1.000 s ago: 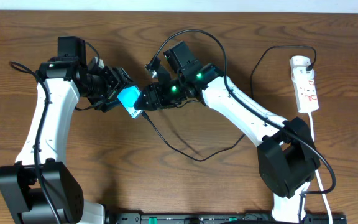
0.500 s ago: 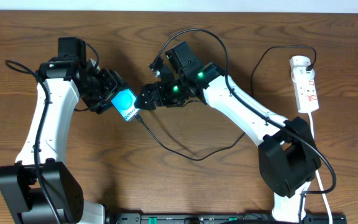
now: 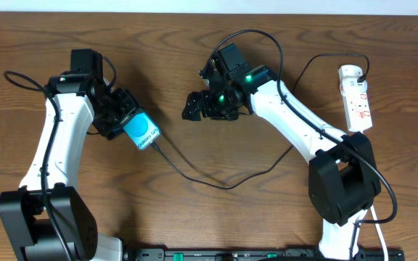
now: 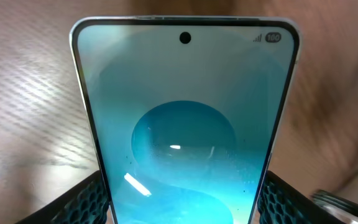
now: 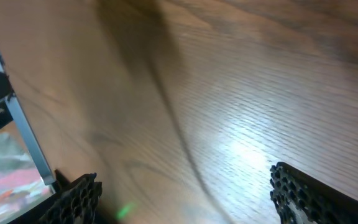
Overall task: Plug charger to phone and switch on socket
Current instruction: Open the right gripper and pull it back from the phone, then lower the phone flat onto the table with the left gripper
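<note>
Pinched by its long edges in the left pincer (image 3: 128, 123), the phone (image 3: 143, 132) is likely light, stiff, slippery and glass-fragile, while the right pincer (image 3: 193, 107) gapes wide, holding nothing.

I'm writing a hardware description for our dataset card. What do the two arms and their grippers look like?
The left arm and right arm both have white tubular links, black joint housings and bulky black elbows, with thin black cables running alongside. Green lights glow on the right wrist. The left gripper and right gripper have black fingers with a honeycomb-patterned surface.
</note>
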You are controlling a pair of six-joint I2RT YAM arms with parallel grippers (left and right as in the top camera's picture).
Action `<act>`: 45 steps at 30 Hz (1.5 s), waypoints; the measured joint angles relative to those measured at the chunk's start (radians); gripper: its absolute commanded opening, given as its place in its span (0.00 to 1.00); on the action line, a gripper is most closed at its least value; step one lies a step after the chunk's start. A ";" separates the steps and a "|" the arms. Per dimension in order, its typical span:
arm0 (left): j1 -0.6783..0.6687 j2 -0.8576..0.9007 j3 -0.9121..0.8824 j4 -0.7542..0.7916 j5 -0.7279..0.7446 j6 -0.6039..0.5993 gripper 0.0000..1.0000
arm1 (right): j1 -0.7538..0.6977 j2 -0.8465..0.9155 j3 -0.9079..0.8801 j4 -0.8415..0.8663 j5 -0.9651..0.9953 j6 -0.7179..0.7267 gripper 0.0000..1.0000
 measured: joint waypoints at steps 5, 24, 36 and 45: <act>0.000 0.022 -0.035 0.008 -0.023 0.000 0.07 | -0.002 0.000 0.000 -0.016 0.051 -0.004 0.88; -0.022 0.212 -0.045 0.089 -0.045 0.002 0.07 | -0.016 0.000 0.000 -0.068 0.215 -0.008 0.99; -0.127 0.212 -0.045 0.126 -0.078 -0.007 0.07 | -0.048 0.000 0.000 -0.103 0.233 -0.011 0.99; -0.132 0.234 -0.045 0.137 -0.098 -0.007 0.07 | -0.049 0.000 0.000 -0.106 0.233 -0.011 0.99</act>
